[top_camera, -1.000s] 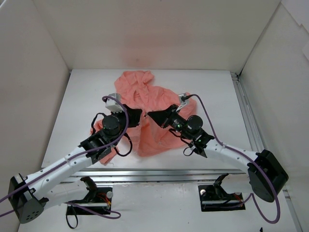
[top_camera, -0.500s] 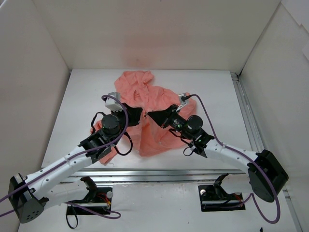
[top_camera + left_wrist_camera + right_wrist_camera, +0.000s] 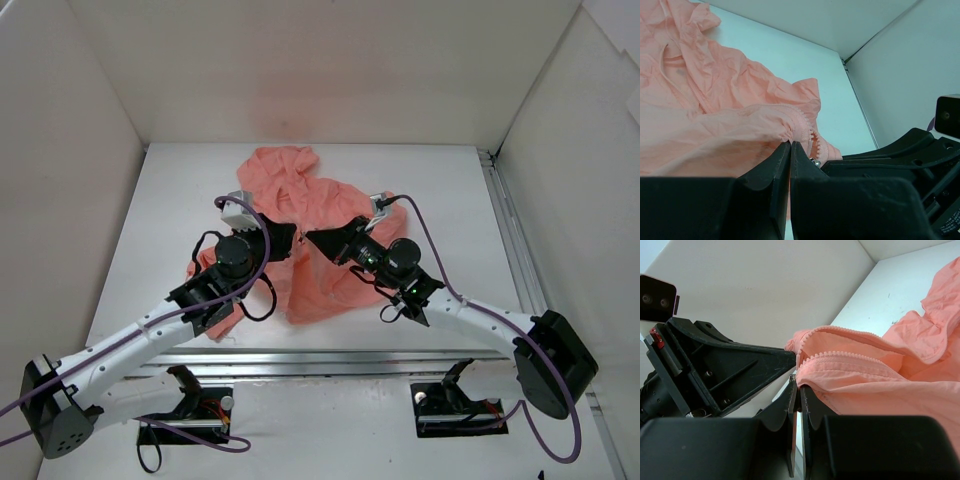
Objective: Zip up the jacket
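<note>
The salmon-pink jacket (image 3: 300,215) lies crumpled in the middle of the white table. My left gripper (image 3: 290,238) and right gripper (image 3: 312,240) meet tip to tip over its front part. In the left wrist view the left gripper (image 3: 790,145) is shut on the jacket's zip edge (image 3: 800,127), with zip teeth (image 3: 813,139) and a small metal piece (image 3: 815,162) just right of it. In the right wrist view the right gripper (image 3: 799,390) is shut on the other zip edge (image 3: 850,357). The left gripper's black fingers (image 3: 740,365) touch that fabric from the left.
White walls enclose the table on three sides. A metal rail (image 3: 512,235) runs along the table's right side and another (image 3: 330,358) along its front edge. The hood end of the jacket (image 3: 280,165) lies towards the back wall.
The left arm has shifted very slightly to the right. Both grippers stay shut on the jacket at the same spot.
</note>
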Controlling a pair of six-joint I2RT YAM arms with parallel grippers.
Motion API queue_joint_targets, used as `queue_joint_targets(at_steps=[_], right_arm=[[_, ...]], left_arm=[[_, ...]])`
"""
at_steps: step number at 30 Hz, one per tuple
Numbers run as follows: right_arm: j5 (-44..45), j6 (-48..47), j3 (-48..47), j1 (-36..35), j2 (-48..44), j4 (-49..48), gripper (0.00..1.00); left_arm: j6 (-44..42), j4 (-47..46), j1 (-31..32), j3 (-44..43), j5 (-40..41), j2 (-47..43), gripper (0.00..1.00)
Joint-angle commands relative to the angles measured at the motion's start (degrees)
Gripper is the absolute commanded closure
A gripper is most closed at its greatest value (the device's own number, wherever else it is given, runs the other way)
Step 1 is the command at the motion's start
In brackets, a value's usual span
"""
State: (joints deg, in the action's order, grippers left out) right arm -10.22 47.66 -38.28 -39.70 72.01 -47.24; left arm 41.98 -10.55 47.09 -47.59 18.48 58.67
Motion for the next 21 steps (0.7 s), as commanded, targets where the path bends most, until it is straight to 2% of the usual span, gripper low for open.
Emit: queue_joint_targets(at_steps=[1,21], right_arm=[[0.02,0.15,-2.23,-0.02,-1.61,-5.05,1.0],[-0.33,-0.11,-3.82,0.24,0.24,-5.14,1.0]], left_arm=[[-1.19,-3.87,0.02,-3.3,0.94,-0.58,1.0],[-1.55,-4.4,0.02,-2.68,-0.55,-0.58,1.0]])
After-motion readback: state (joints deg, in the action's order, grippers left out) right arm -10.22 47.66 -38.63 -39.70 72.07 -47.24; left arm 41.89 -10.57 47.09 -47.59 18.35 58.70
